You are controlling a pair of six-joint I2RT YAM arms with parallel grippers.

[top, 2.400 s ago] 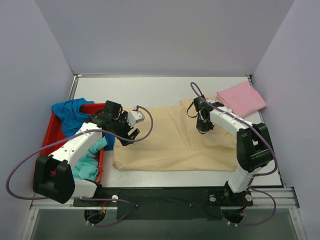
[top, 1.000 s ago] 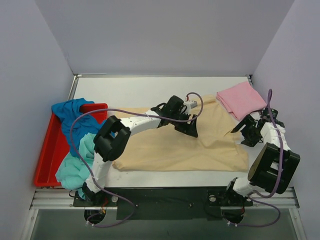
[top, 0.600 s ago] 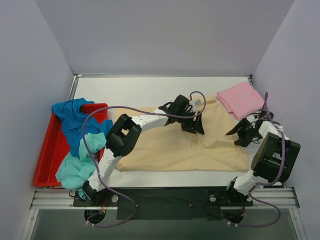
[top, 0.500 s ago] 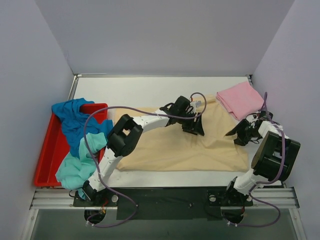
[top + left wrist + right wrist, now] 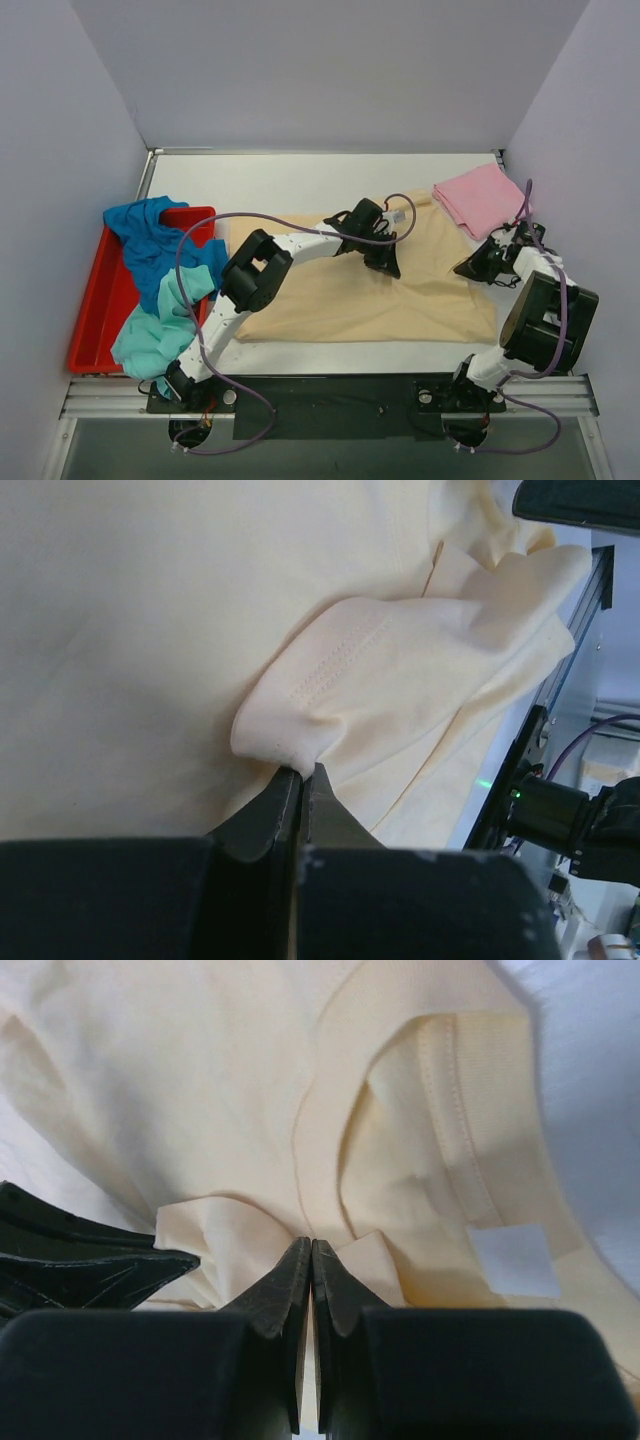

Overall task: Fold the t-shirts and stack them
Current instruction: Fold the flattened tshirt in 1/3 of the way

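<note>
A pale beige t-shirt [image 5: 330, 295] lies spread across the middle of the table. My left gripper [image 5: 389, 264] reaches over it and is shut on a raised fold of the beige cloth [image 5: 330, 695], pinched at the tips [image 5: 301, 771]. My right gripper [image 5: 467, 269] sits at the shirt's right edge, shut on beige cloth [image 5: 220, 1225] beside the collar [image 5: 450, 1090] and its white label [image 5: 510, 1260]. A folded pink t-shirt [image 5: 482, 197] lies at the back right. A bright blue t-shirt [image 5: 148, 235] and a light teal one [image 5: 160, 325] hang crumpled over the tray.
The red plastic tray [image 5: 95, 310] stands at the left edge of the table. Grey walls close in the left, back and right sides. A metal rail [image 5: 330, 395] carrying the arm bases runs along the near edge.
Both grippers were open a second ago and have closed on the beige shirt. The left gripper moved far to the right across the shirt; the right one drew in towards the shirt's right edge.
</note>
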